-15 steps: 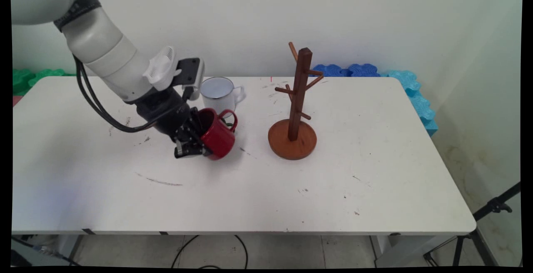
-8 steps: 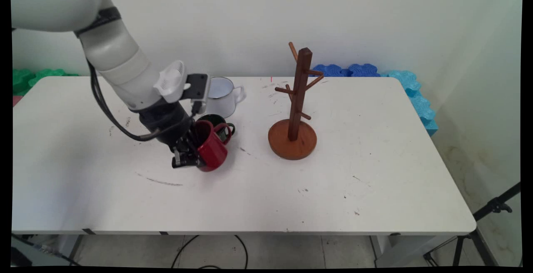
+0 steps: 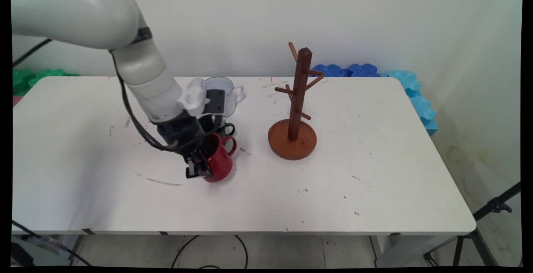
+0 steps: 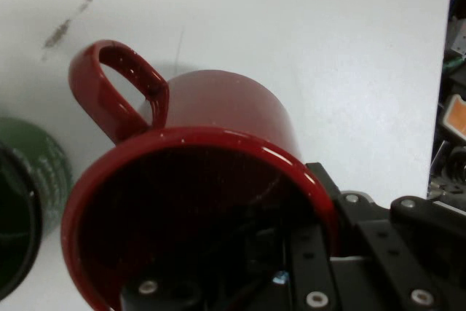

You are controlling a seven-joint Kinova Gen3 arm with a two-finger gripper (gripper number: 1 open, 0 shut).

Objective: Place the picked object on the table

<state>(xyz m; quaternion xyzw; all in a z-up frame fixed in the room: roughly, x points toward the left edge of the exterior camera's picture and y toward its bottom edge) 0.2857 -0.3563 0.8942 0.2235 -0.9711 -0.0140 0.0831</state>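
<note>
No text, label, brand, number or sign could be read in either view. The green mug (image 4: 25, 202) beside the red mug (image 4: 218, 143) bore faint pale marks, too blurred to make out.

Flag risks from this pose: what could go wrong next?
1. The end effector pinches the red mug only by its rim wall, one finger inside; tilted, it may slip.
2. The green mug sits right behind; a swing could knock it.
3. The white mug stands close by the wrist.
</note>
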